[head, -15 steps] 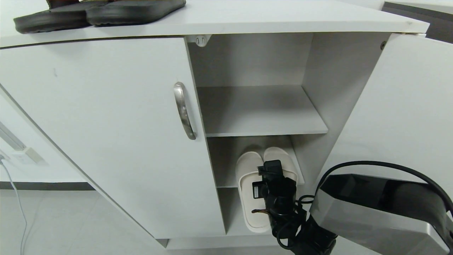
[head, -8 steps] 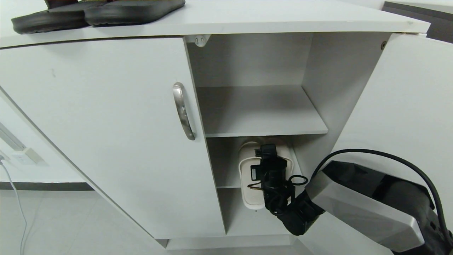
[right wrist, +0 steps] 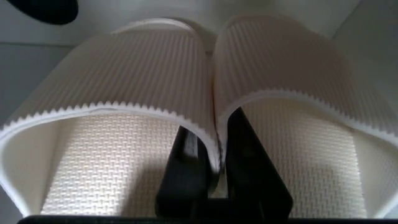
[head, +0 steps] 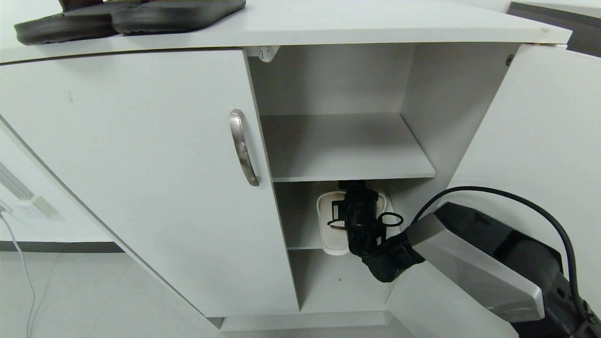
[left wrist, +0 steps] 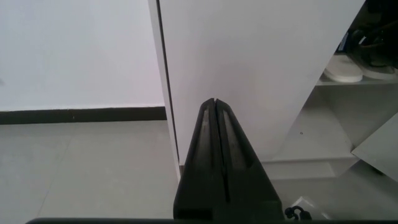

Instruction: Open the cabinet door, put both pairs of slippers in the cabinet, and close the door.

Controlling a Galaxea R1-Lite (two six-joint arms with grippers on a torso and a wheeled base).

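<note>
Pinching both white slippers (right wrist: 124,81) by their touching inner straps with the right hand (right wrist: 214,155), to move the pair as one; at the lower shelf's (head: 300,227) front edge. Leaving black slippers (head: 127,16) at cabinet top's (head: 375,21) left corner.

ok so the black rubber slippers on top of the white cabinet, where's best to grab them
Probably where the two black rubber slippers meet, coming from the front and above: they lie flat and touching near the front edge of the white cabinet top, so one pinch could take both. The right gripper holds the white ribbed slippers that way, by their adjoining strap edges.
</note>
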